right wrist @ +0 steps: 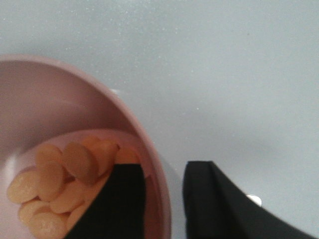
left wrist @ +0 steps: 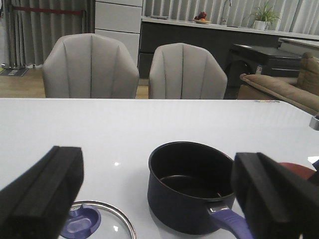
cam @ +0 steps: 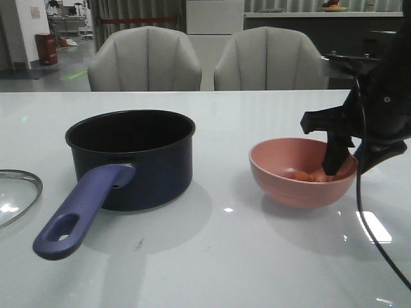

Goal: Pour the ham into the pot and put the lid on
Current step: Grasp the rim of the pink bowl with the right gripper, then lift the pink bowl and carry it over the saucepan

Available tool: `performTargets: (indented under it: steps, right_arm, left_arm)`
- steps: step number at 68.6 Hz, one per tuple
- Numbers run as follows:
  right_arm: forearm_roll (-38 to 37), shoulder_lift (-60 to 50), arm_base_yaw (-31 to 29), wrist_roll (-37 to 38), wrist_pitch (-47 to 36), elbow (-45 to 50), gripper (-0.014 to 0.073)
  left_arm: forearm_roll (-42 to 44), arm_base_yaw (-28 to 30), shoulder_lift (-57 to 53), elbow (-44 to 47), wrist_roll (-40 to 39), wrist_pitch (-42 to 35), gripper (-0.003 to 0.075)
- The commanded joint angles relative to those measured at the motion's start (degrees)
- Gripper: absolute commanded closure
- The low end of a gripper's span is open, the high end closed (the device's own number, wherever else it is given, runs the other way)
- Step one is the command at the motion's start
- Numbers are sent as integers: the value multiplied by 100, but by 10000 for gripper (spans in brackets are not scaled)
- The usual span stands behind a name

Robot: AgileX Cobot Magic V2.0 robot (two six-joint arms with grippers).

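Right gripper (cam: 343,160) straddling the pink bowl's (cam: 282,183) right rim, one finger inside among the ham (right wrist: 65,184), one outside, navy pot (cam: 138,157) left of it, lid (cam: 16,192) at far left, left gripper (left wrist: 164,199) spread wide, empty, white table (cam: 225,256)

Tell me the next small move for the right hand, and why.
Probably close the right hand on the pink bowl's rim: one finger is inside by the ham, the other outside, with a gap showing. The pot is empty, waiting.
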Motion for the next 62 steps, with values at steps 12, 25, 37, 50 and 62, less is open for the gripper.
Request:
performTargets:
  steps: [12, 25, 37, 50, 62]
  right_arm:
    - [170, -259, -2, -36, -229, -242, 458]
    - [433, -285, -2, -25, -302, -295, 457]
    - [397, -398, 174, -390, 583, -1094, 457]
    - [-189, -413, 954, -512, 1124, -2263, 457]
    - [-1110, -242, 1818, 81, 1059, -3119, 457]
  left_arm:
    - [0, -47, 64, -155, -30, -458, 85]
    - [0, -47, 64, -155, -30, -458, 85]
    - [0, -47, 64, -155, -30, -458, 85]
    - [0, -47, 64, -155, -30, -458, 85]
    - [0, -47, 64, -155, -30, -458, 85]
